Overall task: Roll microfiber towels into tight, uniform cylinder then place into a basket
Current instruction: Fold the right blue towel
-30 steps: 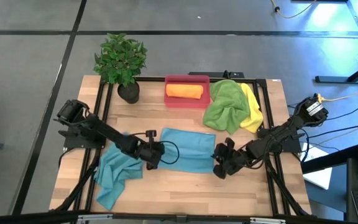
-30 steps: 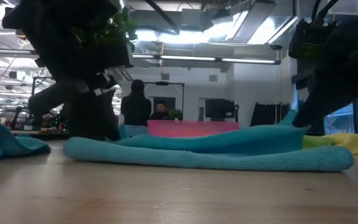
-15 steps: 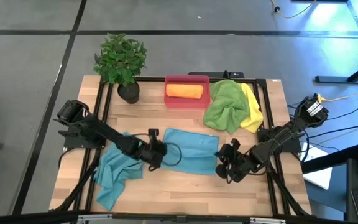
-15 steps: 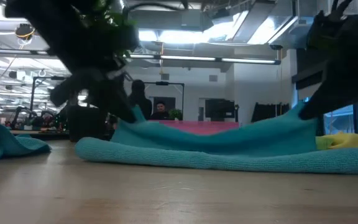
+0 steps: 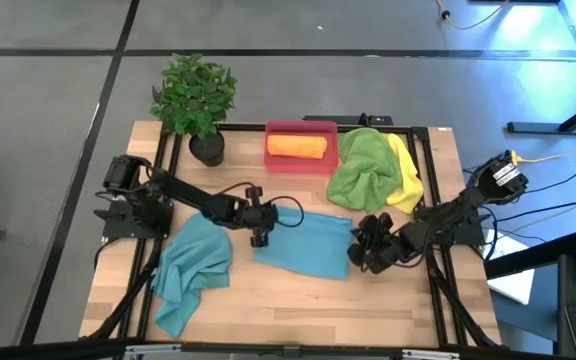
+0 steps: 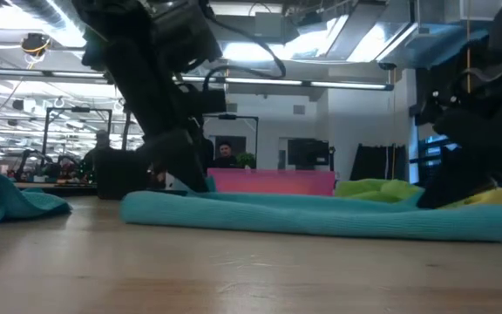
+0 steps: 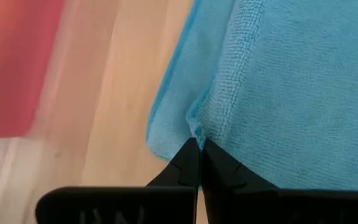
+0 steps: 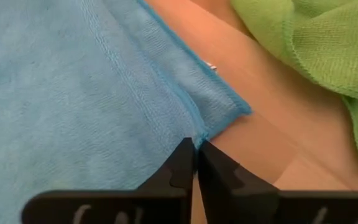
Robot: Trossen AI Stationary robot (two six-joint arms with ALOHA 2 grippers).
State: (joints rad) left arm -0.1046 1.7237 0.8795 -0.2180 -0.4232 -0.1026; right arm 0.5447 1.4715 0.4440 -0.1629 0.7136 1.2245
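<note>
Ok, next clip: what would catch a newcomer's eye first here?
The flat teal-blue microfiber towel at the middle of the wooden table, pinched at opposite ends by the left pincer and the right pincer, both shut on its edge. Behind it, a rolled orange towel lies in the red-pink plastic basket, with a heaped green towel beside it.

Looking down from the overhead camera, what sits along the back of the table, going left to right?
Potted plant → red-pink basket holding a rolled orange towel → green towel → yellow towel, partly tucked under the green one.
</note>
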